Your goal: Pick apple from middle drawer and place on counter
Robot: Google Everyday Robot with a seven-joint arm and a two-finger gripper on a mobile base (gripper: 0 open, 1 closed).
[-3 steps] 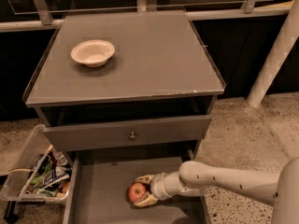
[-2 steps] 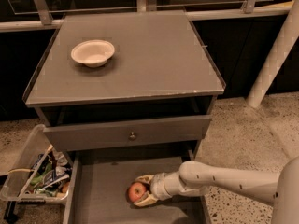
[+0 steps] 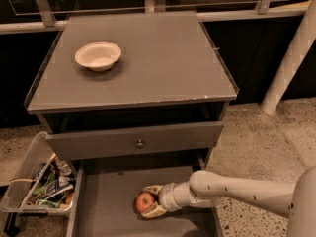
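Camera view looks down on the cabinet from the front. My gripper is down in the middle drawer, which is pulled out. Its fingers are clamped on the apple, one on the far side and one on the near side. The apple is roughly mid-drawer, right at the floor, though I can't tell if it's resting there. The arm reaches in from the right. Up top, the counter carries a white bowl at its back left. The drawer front with the knob sits just above. A clear bin of packets is left of the cabinet.
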